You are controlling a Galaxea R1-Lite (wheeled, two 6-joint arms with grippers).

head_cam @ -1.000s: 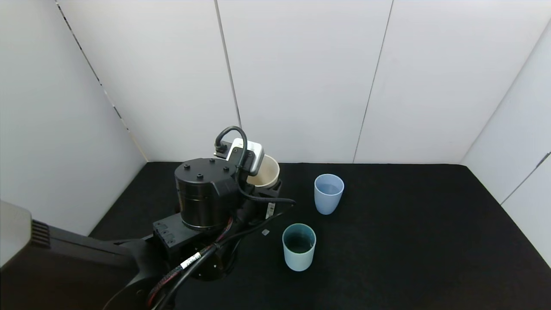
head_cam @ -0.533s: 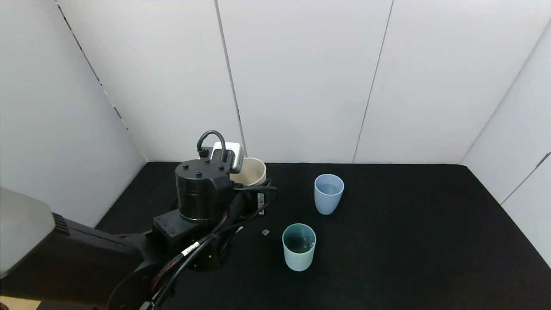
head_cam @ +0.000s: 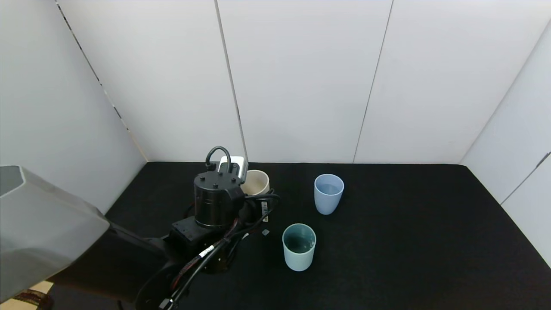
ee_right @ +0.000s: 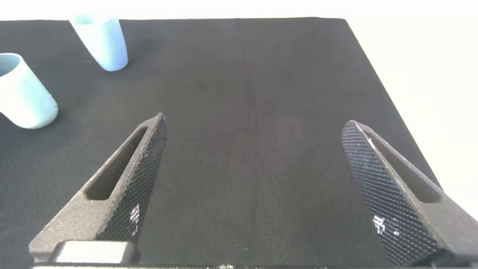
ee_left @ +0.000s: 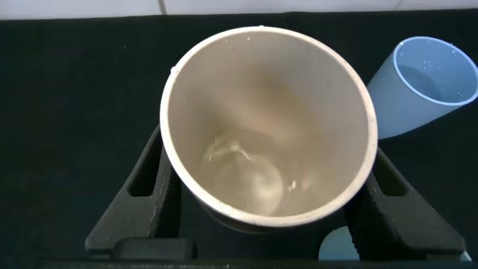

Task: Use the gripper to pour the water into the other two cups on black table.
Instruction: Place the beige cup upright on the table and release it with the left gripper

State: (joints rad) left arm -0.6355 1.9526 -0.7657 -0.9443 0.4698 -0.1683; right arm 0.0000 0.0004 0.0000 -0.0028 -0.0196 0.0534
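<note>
My left gripper (head_cam: 255, 201) is shut on the beige cup (head_cam: 257, 181), which stands upright low over the back left of the black table (head_cam: 409, 241). In the left wrist view the black fingers (ee_left: 142, 194) flank the beige cup (ee_left: 265, 97), which holds a little water (ee_left: 246, 175). The periwinkle blue cup (head_cam: 329, 196) stands to its right with a sheen of water (head_cam: 329, 188) inside. The pale teal cup (head_cam: 298, 254) stands nearer the front with water (head_cam: 299, 243) inside. Both also show in the left wrist view, blue (ee_left: 429, 82) and teal (ee_left: 337, 248). My right gripper (ee_right: 255, 123) is open and empty above bare table.
A small grey scrap (head_cam: 265, 232) lies on the table between the left arm and the teal cup. White panel walls (head_cam: 301, 86) close the table at the back and sides. The right wrist view shows the blue cup (ee_right: 101, 41) and teal cup (ee_right: 26, 93) far off.
My left gripper has drawn back to the left and lowered with the beige cup, which has gone from tilted towards the other cups to upright. The blue and teal cups have not moved.
</note>
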